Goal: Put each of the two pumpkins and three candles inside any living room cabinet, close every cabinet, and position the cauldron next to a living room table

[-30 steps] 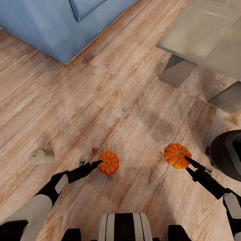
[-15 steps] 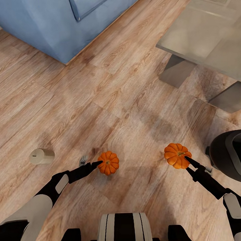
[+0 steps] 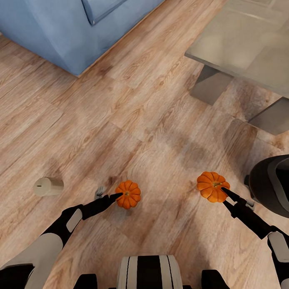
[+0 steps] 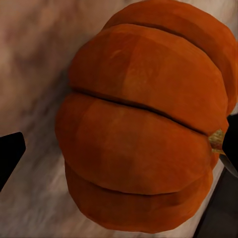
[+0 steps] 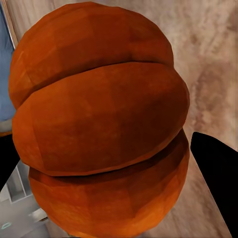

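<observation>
One ribbed orange pumpkin rests on the wood floor. My left gripper sits open at its side. In the left wrist view this pumpkin lies between the dark fingers, with a gap to one of them. The other pumpkin hangs above the floor, and my right gripper is shut on it. It bulges between both pads in the right wrist view. A stubby tan candle stands upright at the left. The black cauldron stands at the right edge. No cabinet is in view.
A blue sofa fills the upper left corner. A grey glass-topped table on block legs stands at the upper right, just beyond the cauldron. Open wood floor stretches between them.
The camera shifted a little: floor, candle, table and left pumpkin slid slightly left in the picture. The right pumpkin stayed fixed in the right gripper. Both arms hold their pose.
</observation>
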